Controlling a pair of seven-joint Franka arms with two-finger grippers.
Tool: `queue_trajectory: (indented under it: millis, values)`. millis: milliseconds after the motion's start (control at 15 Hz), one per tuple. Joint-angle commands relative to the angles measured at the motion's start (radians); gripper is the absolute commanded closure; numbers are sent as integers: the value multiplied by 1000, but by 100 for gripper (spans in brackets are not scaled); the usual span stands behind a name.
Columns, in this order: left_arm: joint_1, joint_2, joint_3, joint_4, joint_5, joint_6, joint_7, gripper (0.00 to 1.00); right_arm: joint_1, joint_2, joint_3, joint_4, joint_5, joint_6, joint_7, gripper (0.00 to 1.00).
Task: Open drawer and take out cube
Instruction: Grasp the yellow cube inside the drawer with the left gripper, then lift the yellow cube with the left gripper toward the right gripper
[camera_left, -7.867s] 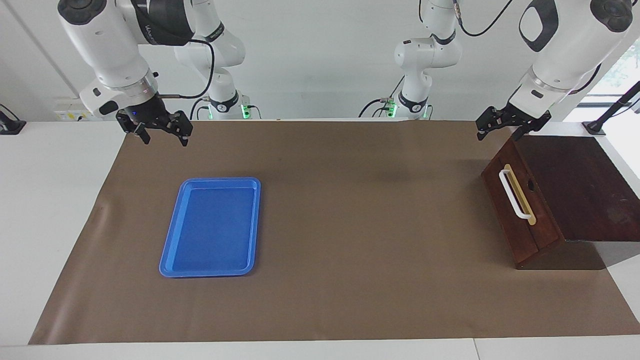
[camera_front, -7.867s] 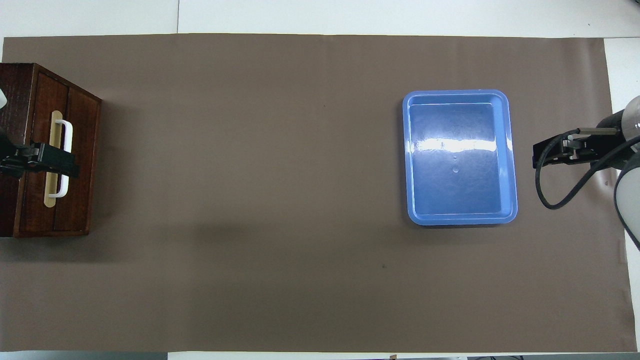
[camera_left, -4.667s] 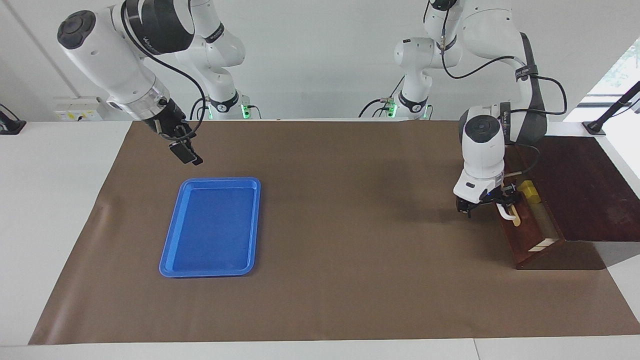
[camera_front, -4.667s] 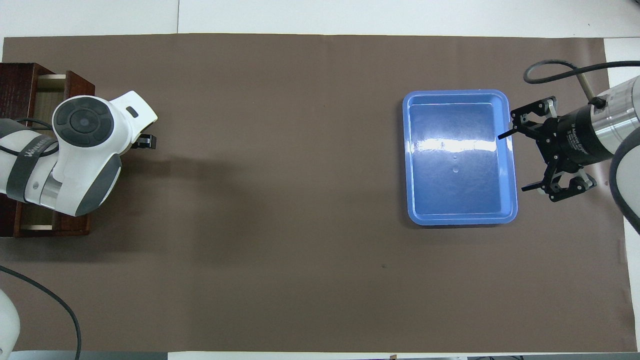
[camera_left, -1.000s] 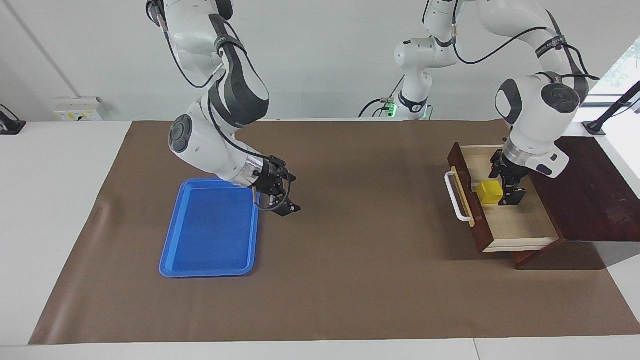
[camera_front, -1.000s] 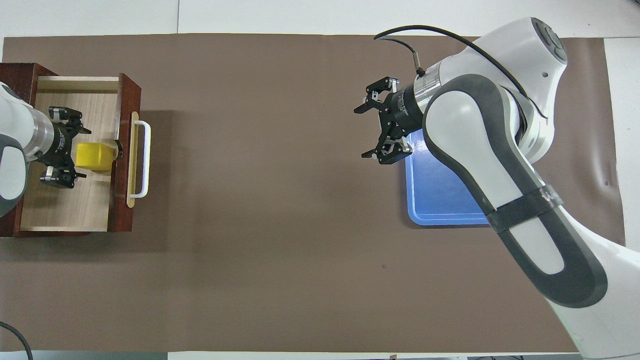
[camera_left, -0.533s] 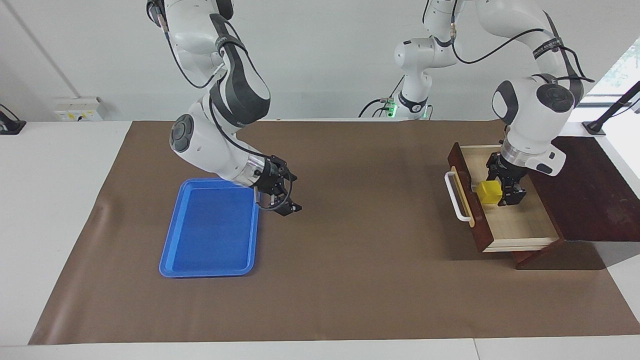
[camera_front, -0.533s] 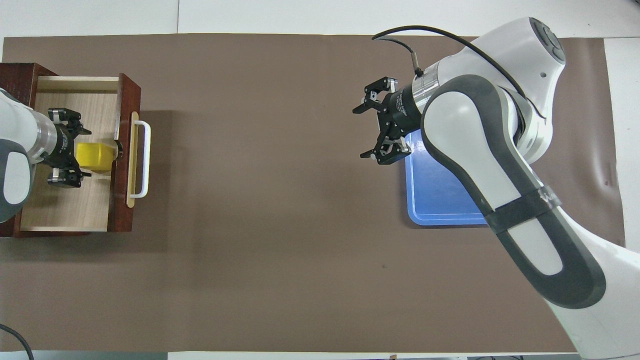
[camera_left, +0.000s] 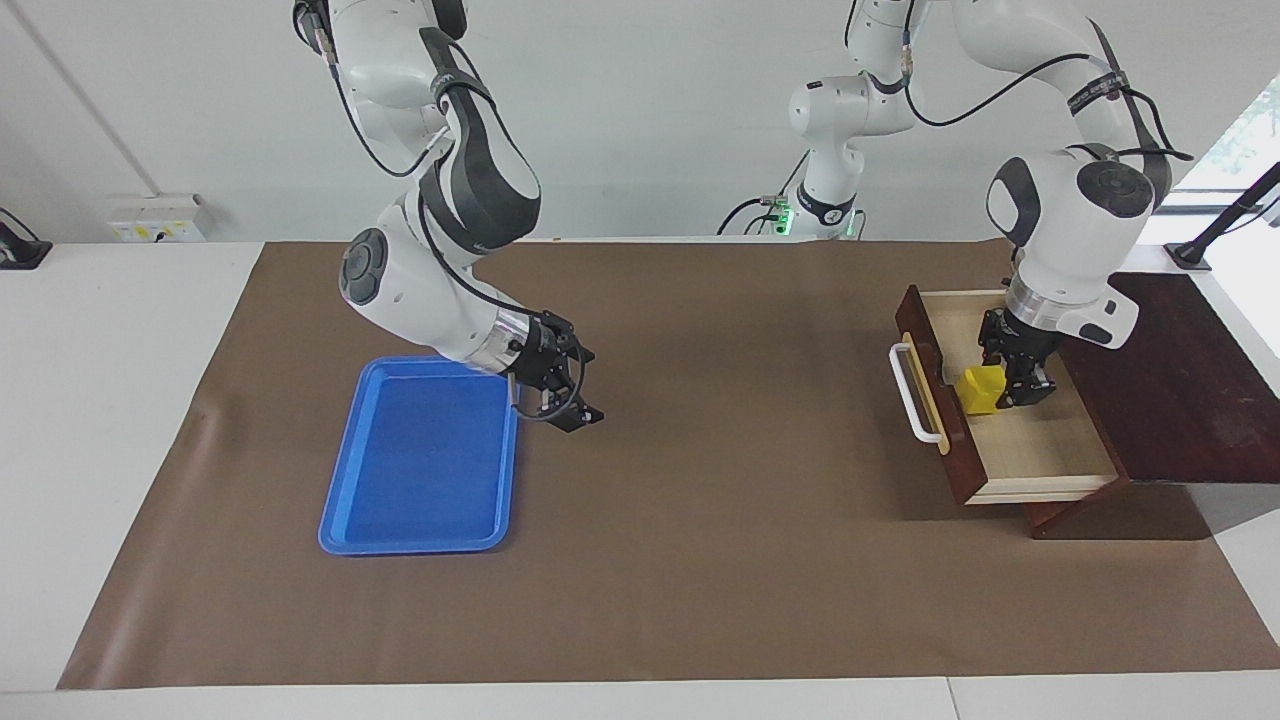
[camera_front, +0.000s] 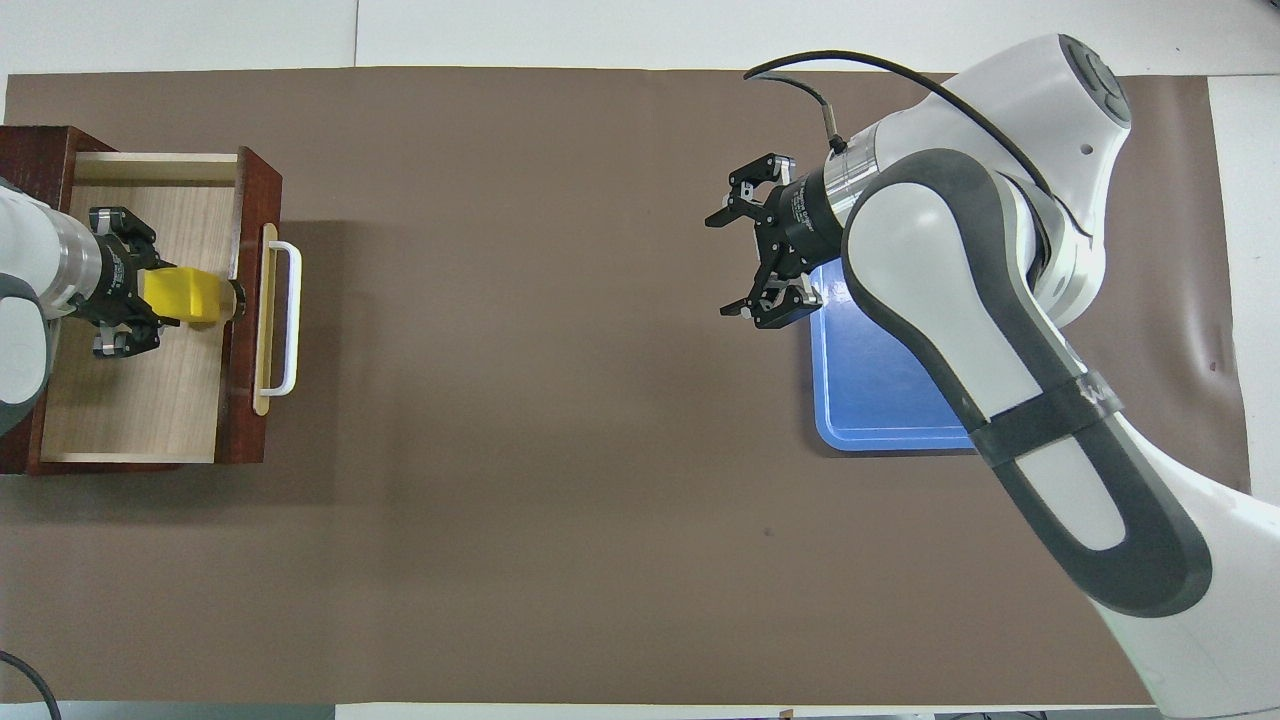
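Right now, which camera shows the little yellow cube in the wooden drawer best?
The overhead view: the small yellow cube shows broadly there, inside the open dark wooden drawer, clamped by the left gripper. In the facing view the cube looks smaller, and the left gripper hides part of it.

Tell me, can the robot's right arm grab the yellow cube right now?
Probably not yet. The right gripper hangs open beside the blue tray, while the cube sits in the open drawer at the left arm's end, already clamped by the left gripper.
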Motion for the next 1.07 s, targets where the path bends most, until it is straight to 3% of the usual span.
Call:
queue_trajectory:
  millis: [0, 200, 400, 1000]
  values:
    - [-11, 61, 0, 190, -16, -158, -4, 100, 1, 14, -1, 20, 13, -5, -24, 3]
    - [-37, 138, -3, 389, -48, -350, -21, 100, -1, 14, -2, 19, 13, -5, -24, 3]
    - [-99, 182, -3, 488, -69, -439, -144, 100, -1, 14, -1, 19, 13, -5, -24, 3]
    - [-336, 173, -4, 431, -125, -329, -498, 100, 1, 14, -2, 17, 10, -2, -24, 3]
